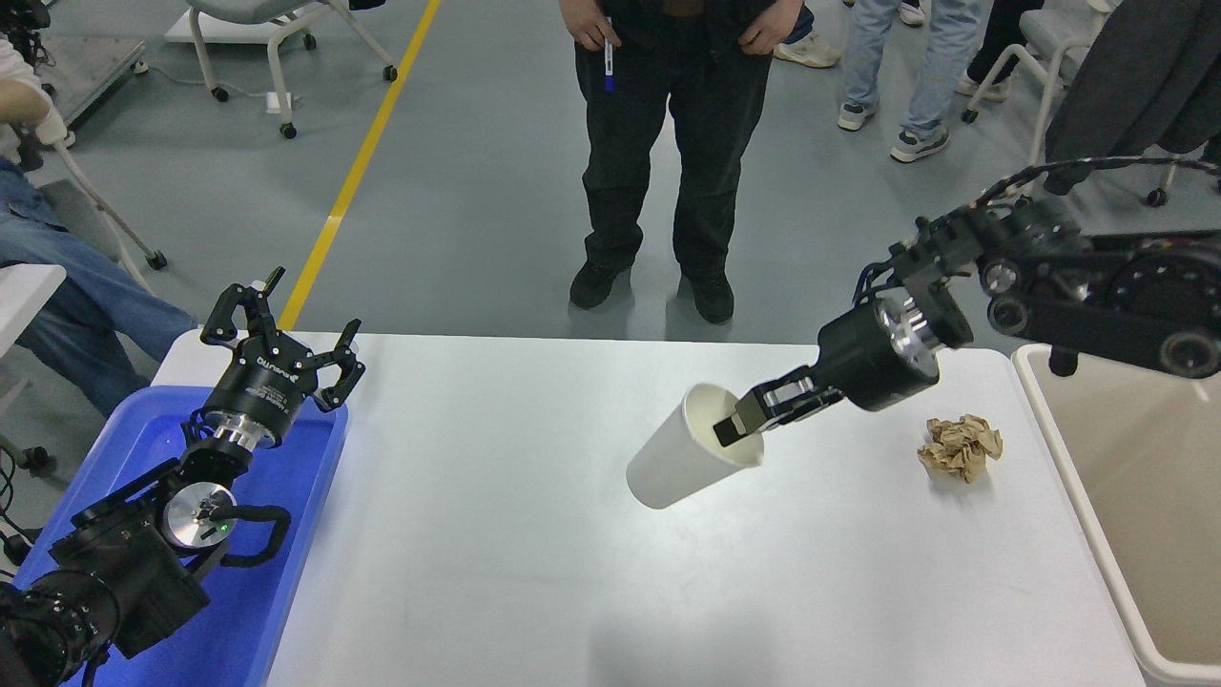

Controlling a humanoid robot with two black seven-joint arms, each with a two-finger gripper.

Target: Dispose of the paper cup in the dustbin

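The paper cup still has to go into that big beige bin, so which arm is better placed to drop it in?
The right. Its gripper is shut on the paper cup, one finger inside the rim, cup tilted above the table, and the dustbin is on that side. The left gripper is open and empty above the blue tray.

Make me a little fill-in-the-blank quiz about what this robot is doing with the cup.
1. The right hand grips the plain white tapered paper cup by its ____.
2. The crumpled brown paper ball lies on the white ____.
3. The large beige plastic dustbin stands at the table's ____ end.
4. The left hand hovers over the ____ plastic tray.

Answers: rim; table; right; blue
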